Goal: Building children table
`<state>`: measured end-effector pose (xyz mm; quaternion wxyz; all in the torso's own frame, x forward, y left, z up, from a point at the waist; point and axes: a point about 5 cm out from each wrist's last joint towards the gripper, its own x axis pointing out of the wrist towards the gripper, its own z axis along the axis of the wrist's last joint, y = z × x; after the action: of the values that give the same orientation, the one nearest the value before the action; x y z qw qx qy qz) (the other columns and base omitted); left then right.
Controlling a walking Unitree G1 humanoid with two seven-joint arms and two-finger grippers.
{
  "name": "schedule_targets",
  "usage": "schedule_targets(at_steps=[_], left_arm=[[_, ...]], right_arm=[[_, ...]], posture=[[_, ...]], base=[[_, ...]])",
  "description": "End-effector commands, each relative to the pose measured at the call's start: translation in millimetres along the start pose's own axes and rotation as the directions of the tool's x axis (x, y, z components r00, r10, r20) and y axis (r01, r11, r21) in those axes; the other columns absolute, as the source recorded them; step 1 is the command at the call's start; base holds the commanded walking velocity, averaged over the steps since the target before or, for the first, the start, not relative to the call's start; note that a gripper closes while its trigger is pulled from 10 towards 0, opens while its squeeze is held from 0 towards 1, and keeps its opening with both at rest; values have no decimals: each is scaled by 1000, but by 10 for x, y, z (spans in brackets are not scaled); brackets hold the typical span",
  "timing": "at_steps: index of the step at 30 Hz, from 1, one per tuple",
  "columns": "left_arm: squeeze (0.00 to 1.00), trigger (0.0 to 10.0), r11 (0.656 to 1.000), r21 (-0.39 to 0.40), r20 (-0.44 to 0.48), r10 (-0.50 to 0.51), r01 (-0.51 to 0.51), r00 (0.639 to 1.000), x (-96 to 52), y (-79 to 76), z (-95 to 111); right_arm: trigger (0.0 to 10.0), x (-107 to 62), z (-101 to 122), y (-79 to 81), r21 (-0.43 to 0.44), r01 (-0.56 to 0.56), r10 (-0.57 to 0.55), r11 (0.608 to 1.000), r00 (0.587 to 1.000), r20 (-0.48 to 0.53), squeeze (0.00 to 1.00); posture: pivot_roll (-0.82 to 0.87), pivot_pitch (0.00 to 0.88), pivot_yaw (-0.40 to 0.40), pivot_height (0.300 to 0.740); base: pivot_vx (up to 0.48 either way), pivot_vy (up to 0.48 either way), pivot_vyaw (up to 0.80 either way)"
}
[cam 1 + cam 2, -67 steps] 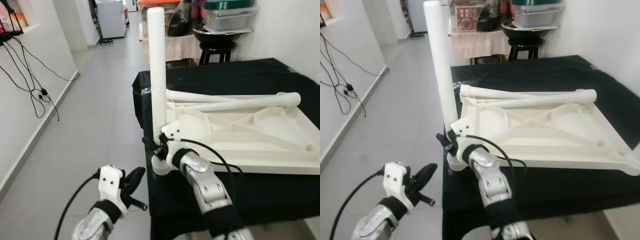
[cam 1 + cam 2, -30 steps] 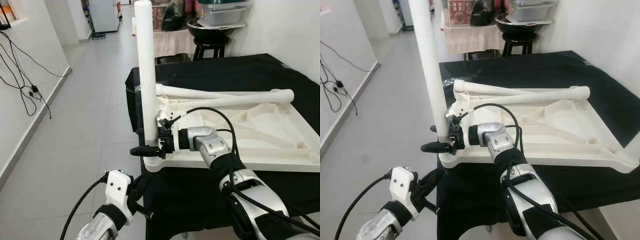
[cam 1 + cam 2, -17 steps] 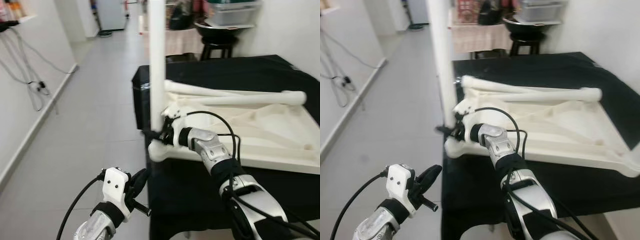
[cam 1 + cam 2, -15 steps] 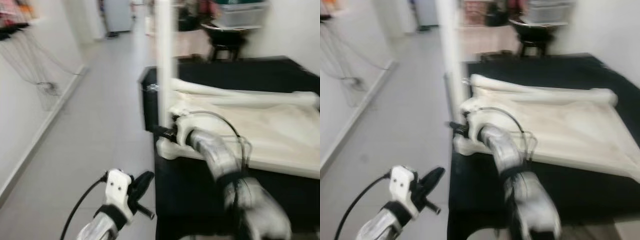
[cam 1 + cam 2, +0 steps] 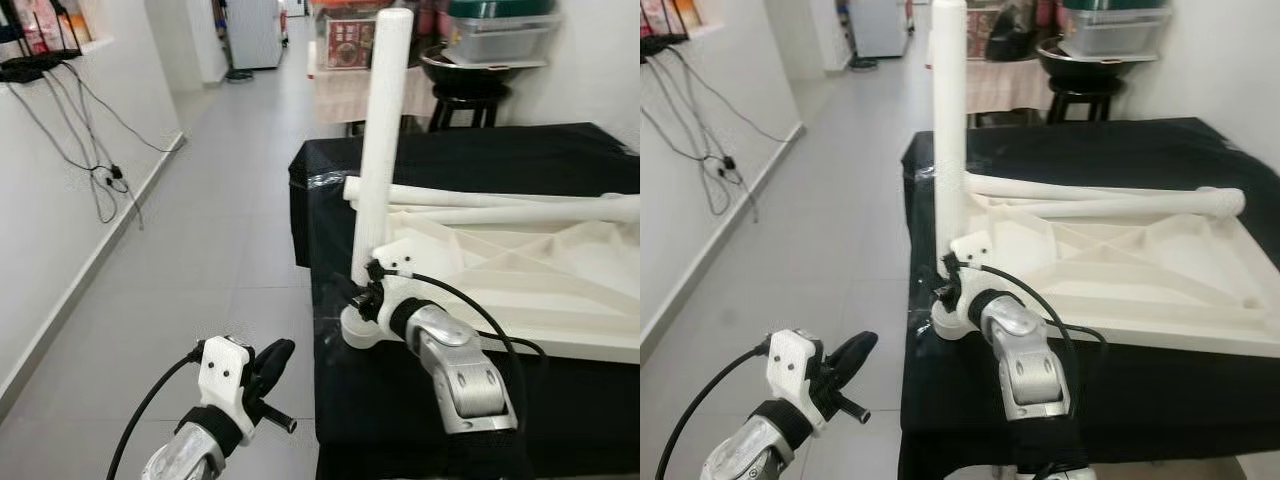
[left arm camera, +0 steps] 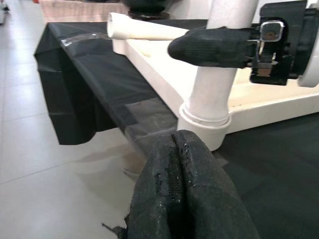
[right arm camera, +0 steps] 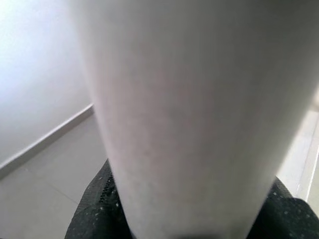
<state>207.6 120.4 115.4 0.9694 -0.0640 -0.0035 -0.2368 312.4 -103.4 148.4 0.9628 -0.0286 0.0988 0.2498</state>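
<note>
Head views: my right gripper [image 5: 358, 296] clasps the upright leg [image 5: 378, 150] at the tabletop [image 5: 520, 290] corner socket; a second ago my wrist was turned sideways, so I judge I'm screwing it home.
Left wrist: left gripper [image 6: 175, 164] closed, idle beside the table.
Right wrist: the leg sits between my fingers [image 7: 94, 209].

white leg [image 5: 381, 140] upright in tabletop [image 5: 540, 290] corner
</note>
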Motion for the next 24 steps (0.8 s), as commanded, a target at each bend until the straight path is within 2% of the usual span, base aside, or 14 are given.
schedule_targets(at_steps=[1, 2, 4, 5, 6, 8, 9, 11, 16, 20, 21, 22, 23, 24], left_arm=[[0, 10000, 1000, -10, -22, 5, -5, 1000, -19, 21, -38], [0, 10000, 1000, -12, -24, 3, -3, 1000, -19, 21, -41], [0, 10000, 1000, -17, -25, -1, 0, 1000, -13, 18, -43], [0, 10000, 1000, -19, -25, -3, 2, 1000, -7, 17, -45], [0, 10000, 1000, -19, -25, -3, 2, 1000, -7, 17, -45], [0, 10000, 1000, -19, -24, -3, 3, 1000, 1, 19, -46], [0, 10000, 1000, -20, -23, -3, 2, 1000, 9, 21, -45], [0, 10000, 1000, -20, -22, -3, 2, 1000, 14, 23, -44], [0, 10000, 1000, -18, -22, -2, 2, 1000, 29, 20, -48], [0, 10000, 1000, -18, -21, -1, 1, 1000, 37, 12, -50], [0, 10000, 1000, -19, -20, -1, 1, 1000, 38, 10, -50], [0, 10000, 1000, -21, -20, -2, 1, 1000, 39, 8, -50], [0, 10000, 1000, -22, -19, -3, 2, 1000, 41, 7, -50], [0, 10000, 1000, -24, -19, -4, 3, 1000, 42, 6, -50]], right_arm=[[10000, 8, -235, 31, 82, -1, 10, 997, 993, -119, 0], [10000, 6, -111, 123, 99, -87, 94, 991, 994, -62, 1000], [10000, 21, 101, 211, 84, -266, 263, 960, 964, 41, 1000], [10000, 42, 230, 266, 65, -446, 439, 893, 893, 94, 1000], [10000, 42, 230, 266, 65, -446, 439, 893, 893, 94, 1000], [10000, 73, 287, 270, -17, -580, 579, 815, 811, 87, 1000], [10000, 121, 272, 252, -70, -633, 636, 771, 769, 54, 0], [10000, 149, 257, 236, -102, -666, 671, 739, 741, 27, 0], [10000, 252, 189, 250, -98, -809, 808, 579, 586, -65, 0], [10000, 347, 205, 259, -35, -836, 833, 547, 548, -68, 0], [4706, 367, 192, 248, -18, -842, 839, 539, 539, -68, 0], [2196, 388, 173, 230, -21, -832, 829, 554, 554, -75, 0], [0, 399, 151, 208, -12, -834, 832, 551, 550, -74, 0], [0, 404, 136, 185, -5, -831, 829, 556, 555, -69, 0]], posture=[[19, 49, 24, 740], [18, 46, 28, 740], [21, 41, 28, 740], [23, 39, 27, 740], [23, 39, 27, 740], [25, 34, 31, 740], [28, 32, 31, 740], [28, 32, 31, 740], [45, 25, 29, 740], [53, 22, 23, 740], [53, 22, 23, 740], [53, 22, 24, 740], [51, 24, 24, 740], [51, 24, 24, 740]], base=[[0, 0, 0], [0, 0, 0], [0, 0, 0], [0, 0, 0], [0, 0, 0], [0, 0, 0], [0, 0, 0], [0, 0, 0], [0, 0, 0], [0, 0, 0], [0, 0, 0], [0, 0, 0], [0, 0, 0], [0, 0, 0]])
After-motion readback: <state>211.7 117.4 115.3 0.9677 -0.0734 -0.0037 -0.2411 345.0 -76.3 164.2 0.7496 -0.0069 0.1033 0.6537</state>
